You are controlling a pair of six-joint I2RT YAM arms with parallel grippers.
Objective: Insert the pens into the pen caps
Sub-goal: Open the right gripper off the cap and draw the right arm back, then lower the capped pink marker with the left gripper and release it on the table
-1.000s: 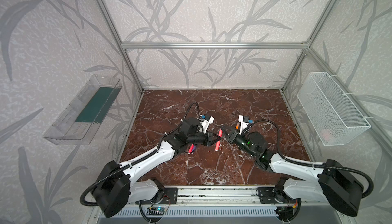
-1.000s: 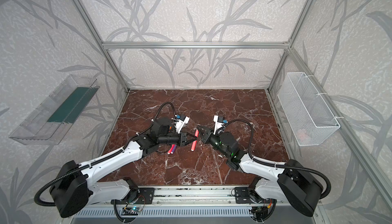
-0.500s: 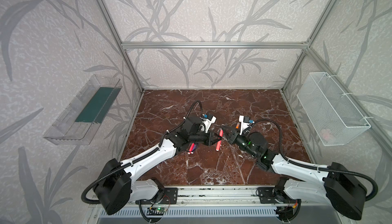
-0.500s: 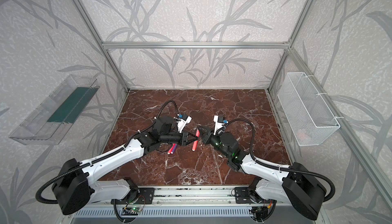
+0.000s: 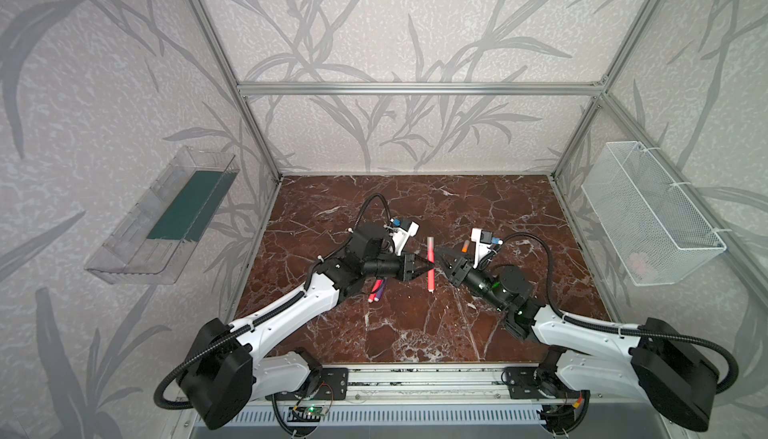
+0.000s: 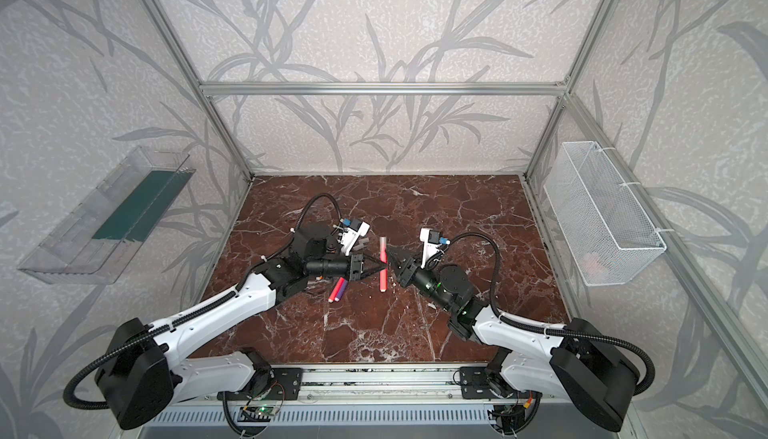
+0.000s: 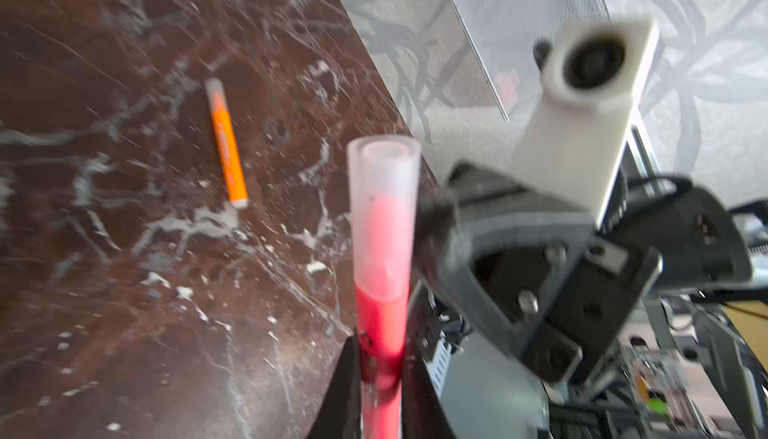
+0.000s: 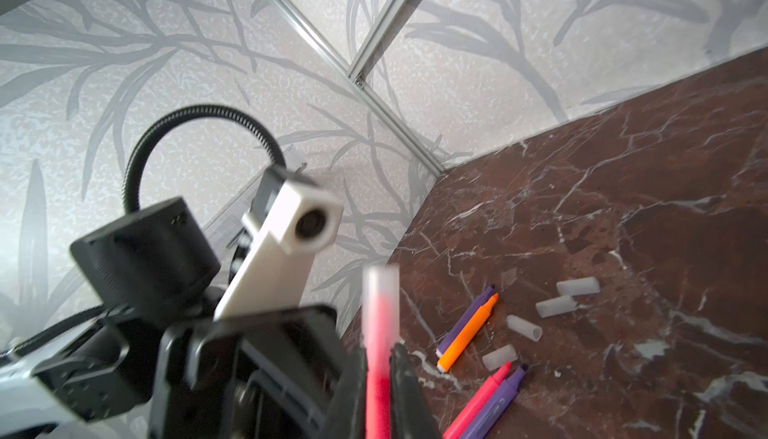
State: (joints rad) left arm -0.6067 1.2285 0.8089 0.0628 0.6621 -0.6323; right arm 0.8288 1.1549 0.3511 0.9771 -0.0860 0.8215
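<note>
Two clamps at mid-frame over the marble table point(image 5: 415, 333) in both top views: left gripper point(image 7: 380, 374) and right gripper point(image 8: 379, 391), each closed tight on one pink-red pen point(image 5: 430, 275) running up-down the frame. Capped at its upper end by a translucent pen cap point(image 5: 430, 243). Lower right of the right wrist view: purple, orange and pink loose pens point(image 8: 467, 339) flat on the marble, four loose caps point(image 8: 524, 327) beside them.

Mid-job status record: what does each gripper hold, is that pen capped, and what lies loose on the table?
left gripper: shut on the held pink-red pen
right gripper: shut on the same pen
held pen's cap: on its upper end
capped orange pen: lying on the marble table
lying uncapped: uncapped orange pen, purple pen beside it, loose pink-red pen, second purple pen
loose caps: four, near those pens
</note>
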